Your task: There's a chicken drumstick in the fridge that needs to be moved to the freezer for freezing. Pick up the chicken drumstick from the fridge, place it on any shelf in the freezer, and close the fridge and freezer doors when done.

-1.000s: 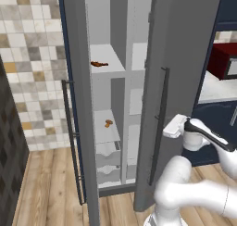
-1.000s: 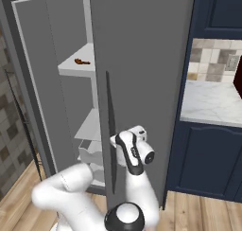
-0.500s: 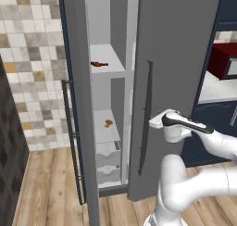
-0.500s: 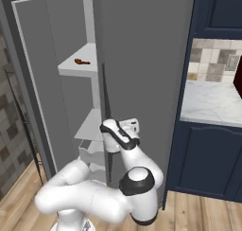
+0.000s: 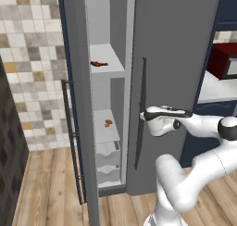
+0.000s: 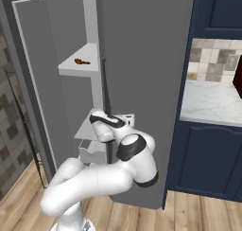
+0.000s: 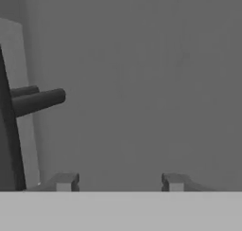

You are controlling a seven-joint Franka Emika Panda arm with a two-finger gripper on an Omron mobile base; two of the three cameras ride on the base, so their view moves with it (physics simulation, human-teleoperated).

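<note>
The chicken drumstick (image 5: 98, 63) (image 6: 82, 61) lies on an upper white shelf (image 5: 111, 58) (image 6: 90, 52) inside the narrow freezer. The freezer door (image 5: 76, 128) (image 6: 33, 83) stands open at the left. The wide fridge door (image 5: 180, 58) (image 6: 146, 59) covers the fridge, so its inside is hidden. My gripper (image 5: 144, 115) (image 6: 94, 119) (image 7: 118, 182) is against that door, beside its dark bar handle (image 5: 140, 141) (image 7: 35, 102). The fingertips (image 7: 64, 182) stand apart with nothing between them.
An orange-tan lump (image 5: 108, 123) sits on a lower freezer shelf above white drawers (image 5: 109, 162). Dark blue cabinets (image 6: 212, 159) and a marble counter (image 6: 212, 102) stand to the right. A tiled wall (image 5: 32, 58) is on the left.
The arm has swung left and pushed the fridge door round over the fridge opening. The gripper has come up to the door's handle. The drumstick has stayed on its shelf.
</note>
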